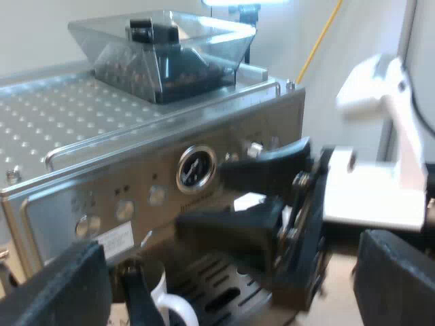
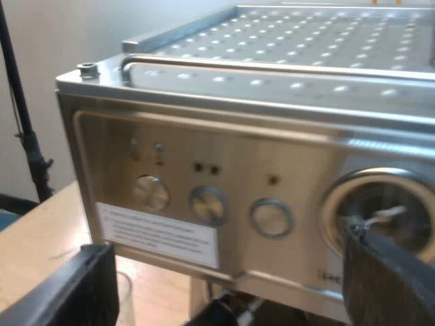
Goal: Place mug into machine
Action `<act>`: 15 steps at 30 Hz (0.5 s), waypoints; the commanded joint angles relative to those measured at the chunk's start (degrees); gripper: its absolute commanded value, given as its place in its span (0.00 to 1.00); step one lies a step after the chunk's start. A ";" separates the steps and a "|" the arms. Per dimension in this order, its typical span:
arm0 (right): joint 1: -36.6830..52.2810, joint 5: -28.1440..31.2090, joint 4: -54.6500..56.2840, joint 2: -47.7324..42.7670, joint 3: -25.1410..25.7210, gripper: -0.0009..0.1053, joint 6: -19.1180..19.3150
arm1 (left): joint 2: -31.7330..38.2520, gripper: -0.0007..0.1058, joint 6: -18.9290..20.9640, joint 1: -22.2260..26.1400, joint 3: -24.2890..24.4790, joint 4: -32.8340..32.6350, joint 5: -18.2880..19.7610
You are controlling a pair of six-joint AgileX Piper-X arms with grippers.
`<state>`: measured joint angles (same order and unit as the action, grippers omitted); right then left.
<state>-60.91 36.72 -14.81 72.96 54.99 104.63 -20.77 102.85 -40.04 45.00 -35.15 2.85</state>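
Observation:
A white mug (image 1: 165, 299) stands on the espresso machine's (image 1: 136, 170) drip tray, under the front panel, with its handle showing. A dark upright part hides some of it. My left gripper (image 1: 231, 272) is open, its fingers (image 1: 64, 288) spread wide and level with the tray, holding nothing. My right gripper (image 1: 204, 200) hovers close to the pressure gauge (image 1: 196, 168), above the mug. In the right wrist view my right gripper (image 2: 228, 272) is open and faces the machine's (image 2: 272, 115) buttons with nothing between its fingers (image 2: 78, 292).
The bean hopper (image 1: 163, 51) with dark beans sits on the machine's dimpled top. The slotted drip tray (image 1: 217, 285) lies under the front panel. Round knobs (image 2: 207, 204) and a label (image 2: 156, 234) line the panel. Wooden tabletop (image 2: 41, 238) shows beside the machine.

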 commanded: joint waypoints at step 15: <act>1.69 -0.94 31.27 -26.89 0.36 0.66 0.55 | 0.22 0.75 -2.49 0.41 4.20 -3.97 -7.11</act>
<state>-59.83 35.82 15.08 46.80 54.99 104.63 -20.63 100.35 -39.74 48.90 -39.28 -2.19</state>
